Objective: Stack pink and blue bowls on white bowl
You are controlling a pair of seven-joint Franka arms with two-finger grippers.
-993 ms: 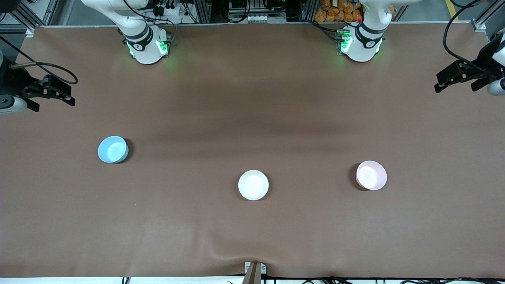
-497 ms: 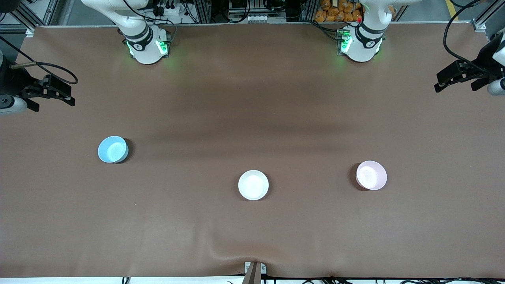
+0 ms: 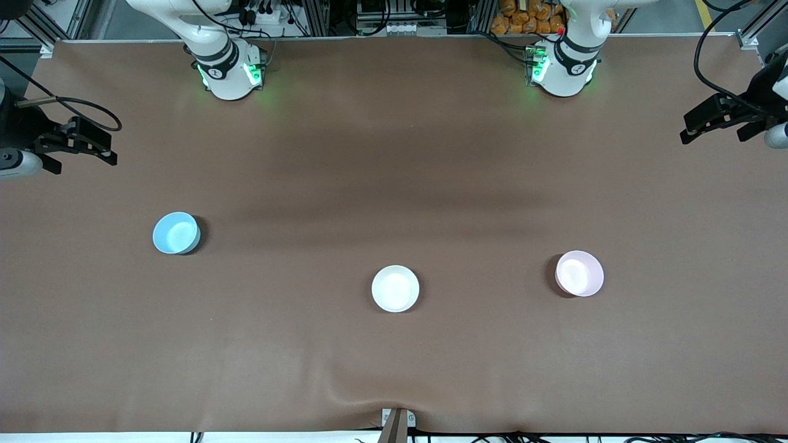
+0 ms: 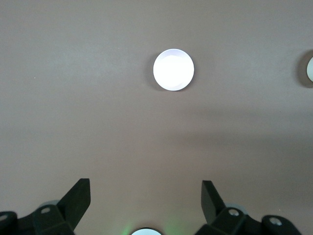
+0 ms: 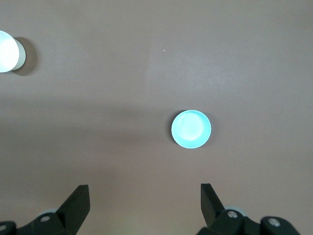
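Note:
Three small glossy bowls stand apart on the brown table. The blue bowl (image 3: 176,232) (image 5: 191,129) is toward the right arm's end. The white bowl (image 3: 395,288) (image 5: 6,51) (image 4: 310,68) sits in the middle, nearest the front camera. The pink bowl (image 3: 579,273) (image 4: 173,69) is toward the left arm's end and looks washed out in the left wrist view. My right gripper (image 3: 101,146) (image 5: 145,192) hangs open and holds nothing, high over its end of the table. My left gripper (image 3: 692,126) (image 4: 145,188) hangs open over the other end, also holding nothing.
The two arm bases (image 3: 231,74) (image 3: 563,71) glow green along the table edge farthest from the front camera. A small bracket (image 3: 397,421) sits at the nearest edge, where the brown cover (image 3: 394,381) wrinkles. Cables trail from both wrists.
My left gripper has drifted slightly outward toward its end of the table. The right gripper and all three bowls have not moved.

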